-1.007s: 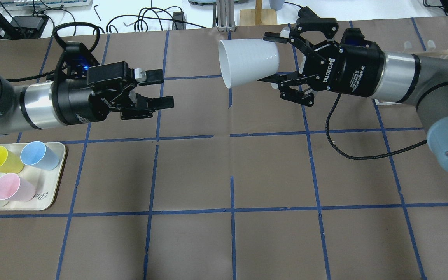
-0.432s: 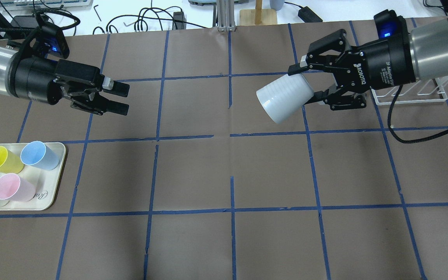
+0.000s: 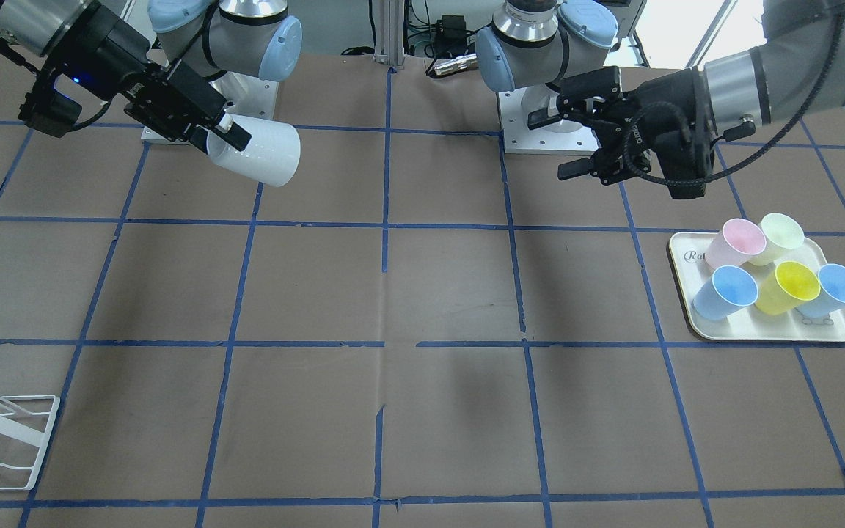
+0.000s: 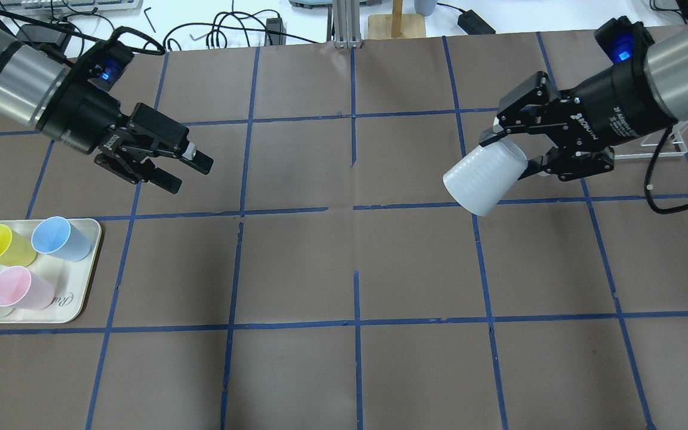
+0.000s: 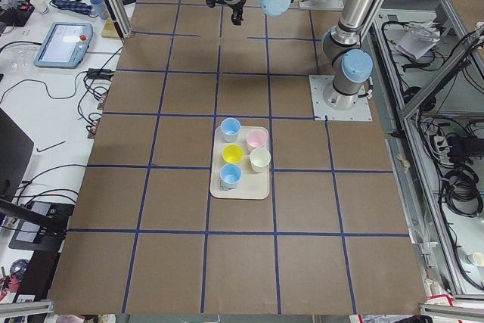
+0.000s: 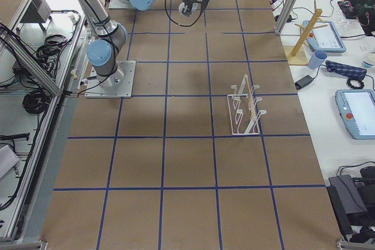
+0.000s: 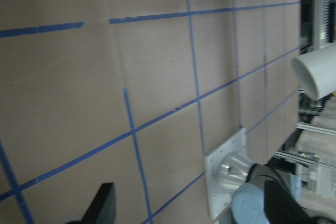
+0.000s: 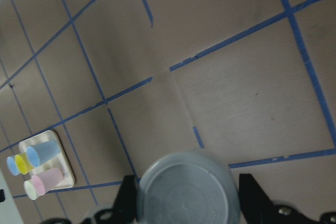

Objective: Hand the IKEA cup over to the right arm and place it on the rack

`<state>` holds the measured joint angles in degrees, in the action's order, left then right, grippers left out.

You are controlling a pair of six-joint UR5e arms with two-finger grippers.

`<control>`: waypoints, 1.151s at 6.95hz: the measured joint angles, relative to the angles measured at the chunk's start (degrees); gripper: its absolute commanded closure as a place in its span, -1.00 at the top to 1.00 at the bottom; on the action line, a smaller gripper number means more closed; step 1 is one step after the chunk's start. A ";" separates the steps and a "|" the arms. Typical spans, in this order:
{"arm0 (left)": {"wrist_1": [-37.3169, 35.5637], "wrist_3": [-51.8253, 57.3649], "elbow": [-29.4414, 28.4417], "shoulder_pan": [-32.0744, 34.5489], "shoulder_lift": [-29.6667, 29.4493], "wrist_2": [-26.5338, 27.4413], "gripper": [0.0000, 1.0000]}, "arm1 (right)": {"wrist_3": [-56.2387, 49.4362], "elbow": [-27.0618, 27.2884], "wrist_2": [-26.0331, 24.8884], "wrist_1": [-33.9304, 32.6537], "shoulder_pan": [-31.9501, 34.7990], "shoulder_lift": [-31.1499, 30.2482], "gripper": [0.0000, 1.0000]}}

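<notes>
Withdrawing toward the rack (image 6: 246, 112), the right gripper (image 4: 508, 156) is pinching the IKEA cup (image 4: 484, 179) by its base, mouth outward for pegging; the left gripper (image 4: 187, 173) is retreating, fingers parted, empty.

The table (image 4: 296, 263), papered brown and gridded with blue tape, carries a cream tray (image 4: 68, 300) at the robot's left end and a white wire rack (image 6: 244, 112) at its right — well apart — plus two white base plates (image 3: 540, 139)
</notes>
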<state>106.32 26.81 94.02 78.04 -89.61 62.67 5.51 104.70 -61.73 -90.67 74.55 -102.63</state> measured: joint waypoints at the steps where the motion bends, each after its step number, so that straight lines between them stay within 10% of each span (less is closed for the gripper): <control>1: -4.11 -3.15 -0.34 3.04 0.68 8.06 1.00 | -2.69 -0.19 -7.87 -2.29 0.03 0.00 -0.50; 6: -17.91 -24.37 -1.81 13.17 2.88 29.68 1.00 | -9.79 0.58 -23.80 -17.91 -2.16 2.60 -0.62; 8: -18.23 -28.86 -5.03 13.01 1.25 27.24 1.00 | -13.13 0.59 -25.08 -23.55 -7.17 5.93 -0.61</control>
<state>88.09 -2.05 88.98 91.05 -88.36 89.91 -7.62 105.29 -86.81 -114.21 67.38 -96.70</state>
